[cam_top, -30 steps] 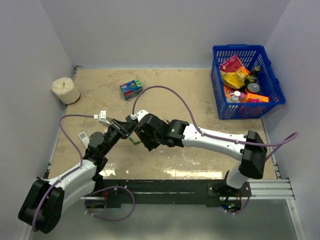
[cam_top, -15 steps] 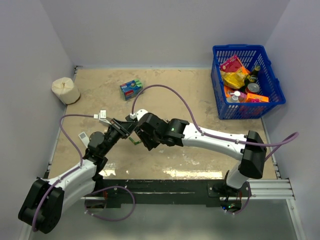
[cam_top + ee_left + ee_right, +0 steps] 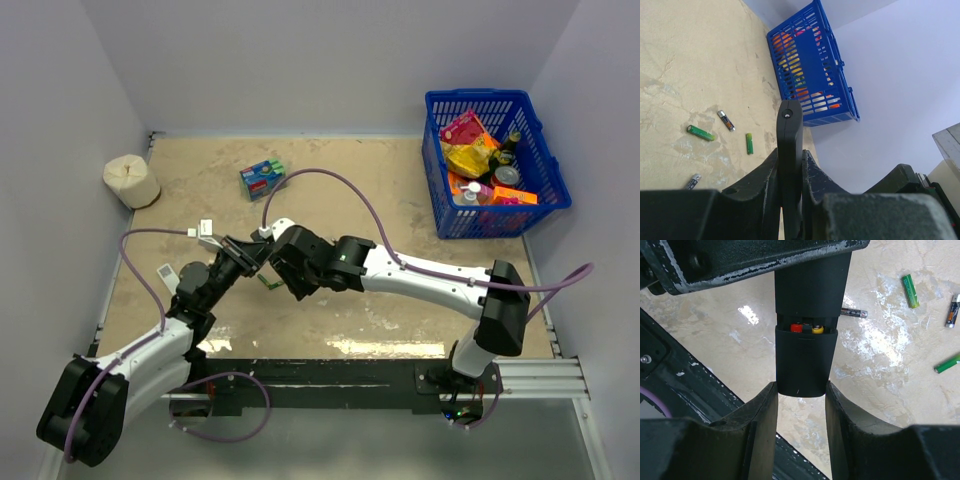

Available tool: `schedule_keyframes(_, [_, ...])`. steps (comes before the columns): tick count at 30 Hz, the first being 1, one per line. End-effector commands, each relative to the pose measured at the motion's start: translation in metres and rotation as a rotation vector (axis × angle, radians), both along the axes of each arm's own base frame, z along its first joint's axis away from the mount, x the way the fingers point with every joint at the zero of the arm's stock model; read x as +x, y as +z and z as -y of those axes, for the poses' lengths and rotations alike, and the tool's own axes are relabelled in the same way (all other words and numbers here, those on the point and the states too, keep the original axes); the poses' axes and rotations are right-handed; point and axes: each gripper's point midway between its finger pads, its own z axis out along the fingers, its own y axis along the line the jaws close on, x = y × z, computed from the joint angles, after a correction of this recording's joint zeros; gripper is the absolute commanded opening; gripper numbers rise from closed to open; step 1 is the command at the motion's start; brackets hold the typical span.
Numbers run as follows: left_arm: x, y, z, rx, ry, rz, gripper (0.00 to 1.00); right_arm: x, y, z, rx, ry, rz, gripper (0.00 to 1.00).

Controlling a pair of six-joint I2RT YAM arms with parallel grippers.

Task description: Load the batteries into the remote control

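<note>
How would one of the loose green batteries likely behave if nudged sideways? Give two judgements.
The green battery is a smooth cylinder lying on its side, so it would probably roll. Slim and small, it is likely light.

I'm in a robot test cell, a lab rig by the look of it. Plain pale walls (image 3: 330,60) box the table (image 3: 400,190) in on three sides, well beyond my left gripper (image 3: 790,155) and right gripper (image 3: 801,395). Back behind both hands, my arms are bolted to a black base plate (image 3: 330,372) on a bare aluminium rail (image 3: 545,378), with purple cables (image 3: 320,173) looping loose overhead. Far right of my right hand there's a blue basket (image 3: 500,222) of groceries, and far left of my left a paper roll (image 3: 131,181) — set out like props on a sandy, stone-look top.
</note>
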Motion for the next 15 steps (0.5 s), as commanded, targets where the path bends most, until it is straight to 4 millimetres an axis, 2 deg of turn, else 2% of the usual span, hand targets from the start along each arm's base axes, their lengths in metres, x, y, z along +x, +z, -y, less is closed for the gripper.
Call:
schedule_keyframes(1, [0.0035,0.0346,0.004,-0.054,-0.008,0.086,0.0,0.0082,0.0166,-0.008,0.016,-0.008,0.048,0.24])
schedule_keyframes(7, [0.0028,0.0356,0.0053,-0.067,-0.017,0.084,0.0,0.0112,0.0169,-0.0096,0.014,-0.017,0.054,0.3])
schedule_keyframes(15, [0.0056,0.0329,0.002,-0.092,0.008,0.059,0.0,0.0083,0.0133,-0.0114,-0.012,0.006,0.035,0.31])
